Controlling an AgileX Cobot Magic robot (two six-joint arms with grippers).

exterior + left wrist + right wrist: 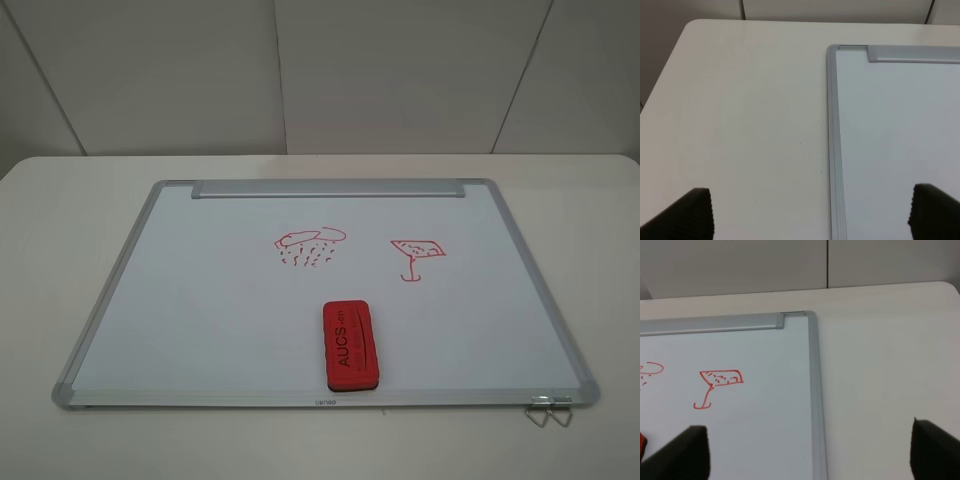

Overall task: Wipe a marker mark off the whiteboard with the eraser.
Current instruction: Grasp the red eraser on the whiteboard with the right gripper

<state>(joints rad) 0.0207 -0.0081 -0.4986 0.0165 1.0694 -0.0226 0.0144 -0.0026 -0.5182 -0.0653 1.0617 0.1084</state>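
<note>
The whiteboard [200, 300] lies flat on the table, its silver tray bar [328, 188] along the far edge. The marker mark [310, 246], a small red cloud with rain dashes, sits near the board's middle. The red eraser [352, 344] with "AUCS" lettering rests on the board near its front edge, just in front of the cloud. Neither arm shows in the exterior high view. My left gripper [810, 217] is open above the board's left frame [832, 150]. My right gripper [810, 455] is open above the right frame [814, 390]. A sliver of the eraser [641, 442] shows there.
A red cocktail-glass drawing [418, 256] with a stem stands to the right of the cloud, also seen as the glass drawing [720, 382] in the right wrist view. Metal clips [548, 411] hang off the board's front right corner. White table [60, 220] surrounds the board; wall panels stand behind.
</note>
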